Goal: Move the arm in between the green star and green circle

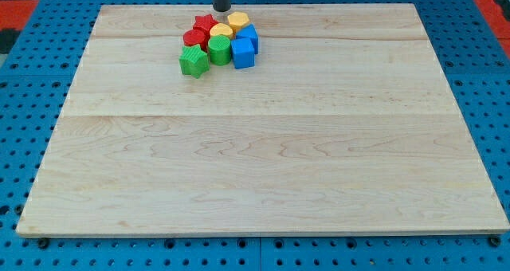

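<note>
The green star [194, 61] lies at the lower left of a tight cluster of blocks near the view's top. The green circle [219, 51] sits just right of it, touching or nearly touching. My tip [221, 9] stands at the board's top edge, just above the cluster, behind the red star [205, 23] and the yellow block [237, 20]. It is apart from both green blocks, with other blocks between.
The cluster also holds a red block [194, 38], a second yellow block [221, 32], and two blue blocks [243, 53] [249, 37]. The wooden board [263, 159] lies on a blue perforated table.
</note>
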`<state>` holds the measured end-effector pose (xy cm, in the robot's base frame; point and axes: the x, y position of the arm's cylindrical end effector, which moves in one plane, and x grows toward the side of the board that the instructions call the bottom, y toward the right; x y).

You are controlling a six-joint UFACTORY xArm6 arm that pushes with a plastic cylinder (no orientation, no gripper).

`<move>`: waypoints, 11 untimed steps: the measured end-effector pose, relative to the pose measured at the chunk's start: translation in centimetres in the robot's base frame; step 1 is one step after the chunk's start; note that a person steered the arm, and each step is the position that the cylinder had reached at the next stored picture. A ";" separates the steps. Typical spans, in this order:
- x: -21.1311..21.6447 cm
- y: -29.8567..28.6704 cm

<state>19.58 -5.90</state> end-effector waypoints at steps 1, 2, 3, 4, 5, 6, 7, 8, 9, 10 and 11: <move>1.2 1.4; 1.1 2.0; 0.8 1.9; 1.4 2.1; 3.0 3.1; 3.2 3.9; 3.2 3.8; 4.6 3.1; 4.8 5.0; 4.2 8.9; 4.8 13.9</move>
